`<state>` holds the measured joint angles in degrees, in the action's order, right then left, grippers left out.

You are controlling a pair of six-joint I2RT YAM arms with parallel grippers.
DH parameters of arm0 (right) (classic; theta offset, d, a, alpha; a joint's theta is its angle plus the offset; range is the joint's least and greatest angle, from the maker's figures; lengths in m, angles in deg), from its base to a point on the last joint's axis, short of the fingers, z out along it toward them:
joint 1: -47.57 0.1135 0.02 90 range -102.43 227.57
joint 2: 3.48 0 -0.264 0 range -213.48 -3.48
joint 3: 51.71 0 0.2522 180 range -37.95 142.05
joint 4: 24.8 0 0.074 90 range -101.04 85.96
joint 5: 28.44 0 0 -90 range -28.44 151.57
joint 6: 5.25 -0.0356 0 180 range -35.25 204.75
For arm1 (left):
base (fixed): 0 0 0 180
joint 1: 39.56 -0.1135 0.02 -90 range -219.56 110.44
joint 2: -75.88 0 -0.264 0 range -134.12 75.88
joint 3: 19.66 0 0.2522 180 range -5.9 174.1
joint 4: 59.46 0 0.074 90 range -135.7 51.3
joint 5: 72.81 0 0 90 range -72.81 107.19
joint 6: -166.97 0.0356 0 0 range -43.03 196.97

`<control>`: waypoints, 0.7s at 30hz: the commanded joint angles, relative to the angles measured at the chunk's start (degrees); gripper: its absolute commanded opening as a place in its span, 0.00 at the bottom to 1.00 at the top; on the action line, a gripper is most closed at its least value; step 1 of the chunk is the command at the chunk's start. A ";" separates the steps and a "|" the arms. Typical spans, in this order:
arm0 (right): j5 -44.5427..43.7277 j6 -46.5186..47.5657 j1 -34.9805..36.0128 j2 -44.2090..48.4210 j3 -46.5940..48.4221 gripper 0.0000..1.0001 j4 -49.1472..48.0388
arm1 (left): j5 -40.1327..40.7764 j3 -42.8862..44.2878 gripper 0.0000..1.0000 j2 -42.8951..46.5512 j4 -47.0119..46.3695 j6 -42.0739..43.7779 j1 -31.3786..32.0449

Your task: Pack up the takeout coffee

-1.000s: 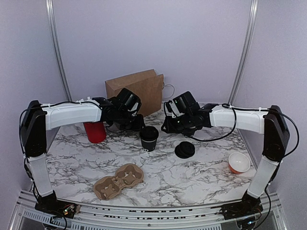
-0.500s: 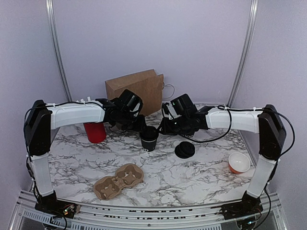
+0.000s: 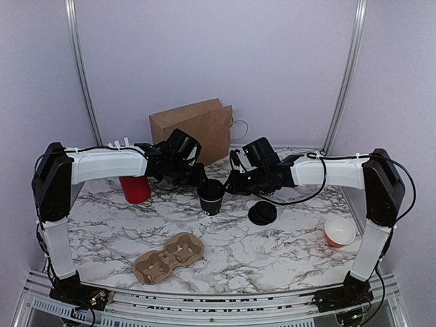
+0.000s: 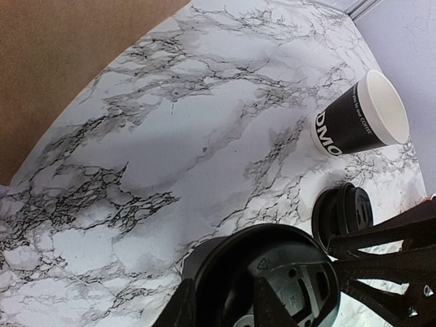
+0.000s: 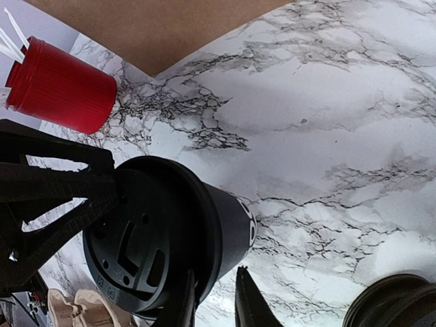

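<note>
The takeout coffee [image 3: 212, 197], a small black cup with its black lid on, stands upright mid-table. My left gripper [image 3: 199, 182] meets its top from the left and my right gripper [image 3: 228, 184] from the right. In the left wrist view the lid [image 4: 286, 272] fills the bottom, and my left gripper [image 4: 225, 306] straddles its rim, one finger outside the cup wall, one over the lid. In the right wrist view the coffee [image 5: 204, 225] shows white print at its base. My right gripper [image 5: 212, 303] straddles the lid's edge with narrow jaws.
A loose black lid [image 3: 262, 213] lies right of the coffee. An open cup with a white interior [image 3: 339, 231] sits at the right edge. A red cup of white sticks [image 3: 135, 187] stands left, a brown paper bag [image 3: 193, 126] behind, a cardboard cup carrier [image 3: 169, 257] in front.
Both grippers have moved in toward the coffee from either side and now reach its lid. Both pairs of jaws have narrowed slightly. The cup has stayed in place.
</note>
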<state>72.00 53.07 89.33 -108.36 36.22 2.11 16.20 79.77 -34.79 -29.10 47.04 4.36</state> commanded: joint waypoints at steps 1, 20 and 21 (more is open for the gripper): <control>1.57 0.19 -0.01 -1.37 -1.75 0.19 -0.14 | -0.48 -2.96 0.27 -0.14 1.41 -0.96 0.52; -9.75 8.47 8.42 -8.05 -5.72 0.16 11.31 | -0.76 -13.61 0.27 2.83 -3.20 -3.84 0.99; -10.08 8.69 8.70 -8.32 -5.97 0.16 11.61 | -0.76 -13.82 0.27 2.83 -3.28 -3.94 0.99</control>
<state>62.60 58.56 93.94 -109.28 35.28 -0.69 17.60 69.52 -30.14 -39.18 43.65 4.36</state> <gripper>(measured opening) 0.164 0.268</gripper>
